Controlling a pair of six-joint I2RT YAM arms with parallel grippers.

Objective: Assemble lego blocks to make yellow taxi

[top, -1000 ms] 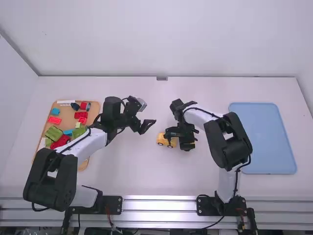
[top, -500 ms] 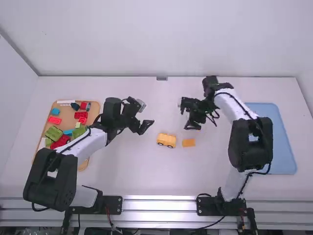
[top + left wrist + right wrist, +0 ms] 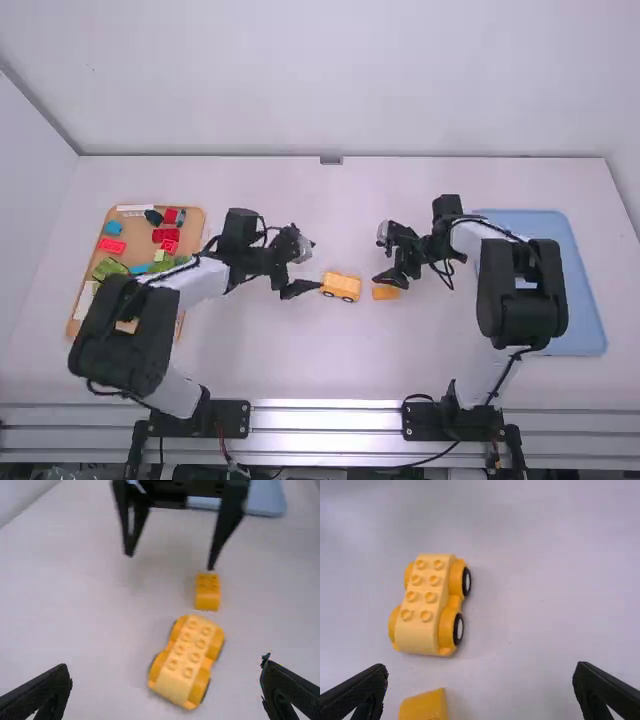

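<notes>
1. Sitting loose, the small orange-yellow studded plastic block [image 3: 385, 292] is lying near the car, just apart from it, and is probably offering itself as the taxi's next piece.
2. The yellow plastic toy car [image 3: 340, 287], black-wheeled with a pale studded top, is standing on its wheels between the two grippers; its base is looking built, and the joining of the block is, I judge, what is wanting.
3. The black right gripper [image 3: 481, 666] is holding its fingers wide with nothing between them, close over the block; whether it is touching, I cannot tell.
4. The black left gripper [image 3: 165, 666] is also spreading wide and holding nothing, one finger still well above the car's level and short of it.
5. Nearest in the room, a silver metal rail [image 3: 325, 418] is running along the front, the arms' bases standing at it.
6. The smooth white table [image 3: 270, 350] is stretching beyond, an orange-brown tray [image 3: 190, 214] of red, green and blue bricks lying at left, partly under the left arm, and a flat blue plastic tray [image 3: 585, 300] lying at right.
7. Farthest, a plain pale wall [image 3: 330, 80] is rising behind the table's far edge.
</notes>
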